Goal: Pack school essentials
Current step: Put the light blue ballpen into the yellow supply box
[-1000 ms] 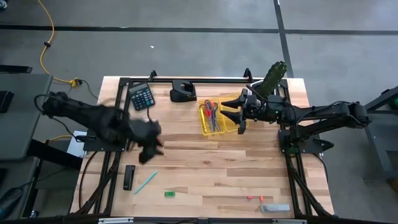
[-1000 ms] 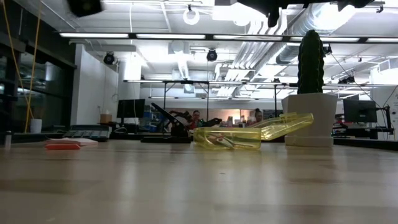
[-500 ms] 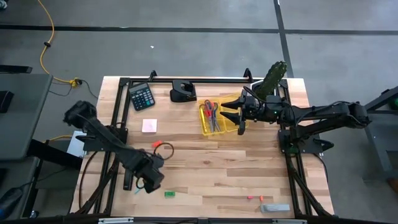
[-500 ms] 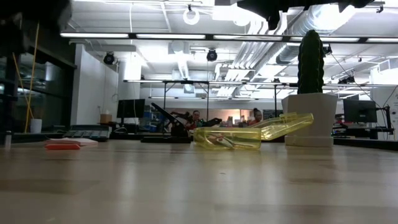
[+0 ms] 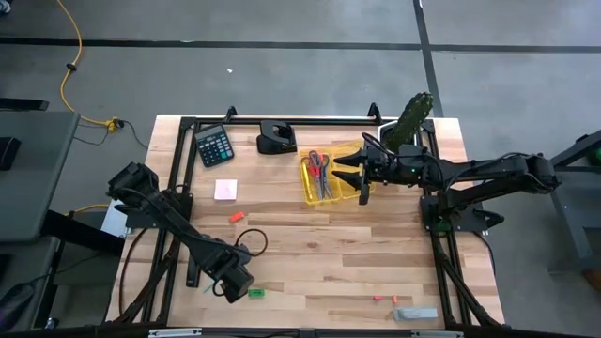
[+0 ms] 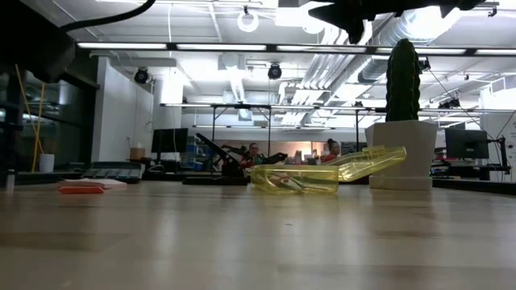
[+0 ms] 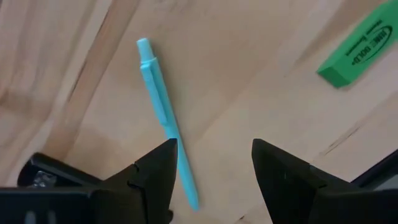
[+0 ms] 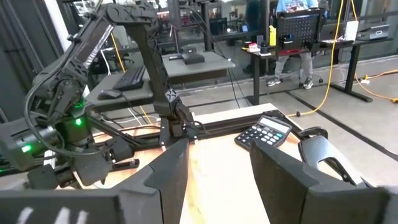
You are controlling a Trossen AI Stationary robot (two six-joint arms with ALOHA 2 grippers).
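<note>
My left gripper (image 5: 232, 279) hovers open near the table's near-left part, over a teal pen (image 7: 163, 109) that lies flat on the wood. In the left wrist view (image 7: 211, 168) the pen's lower end runs just inside one finger, apart from it as far as I can see. A green eraser (image 7: 357, 53) (image 5: 255, 294) lies beside it. My right gripper (image 5: 358, 177) (image 8: 217, 168) is open above the right side of the yellow tray (image 5: 311, 192), which holds red-handled scissors (image 5: 318, 162). A pink pad (image 5: 225, 190) and a small red piece (image 5: 237, 217) lie left of centre.
A black calculator (image 5: 214, 145) and a black desk tool (image 5: 276, 137) sit along the far edge, a potted cactus (image 5: 411, 116) at the far right. A black bar (image 5: 192, 272) lies by the left gripper. Pink bits (image 5: 378, 298) and a grey piece (image 5: 414, 314) lie near the near-right edge.
My left gripper has swung from the table's middle-left, beside the small red piece, toward the near edge and now stands over the teal pen. The pink pad, earlier covered by the arm, now shows. The right arm has kept still.
</note>
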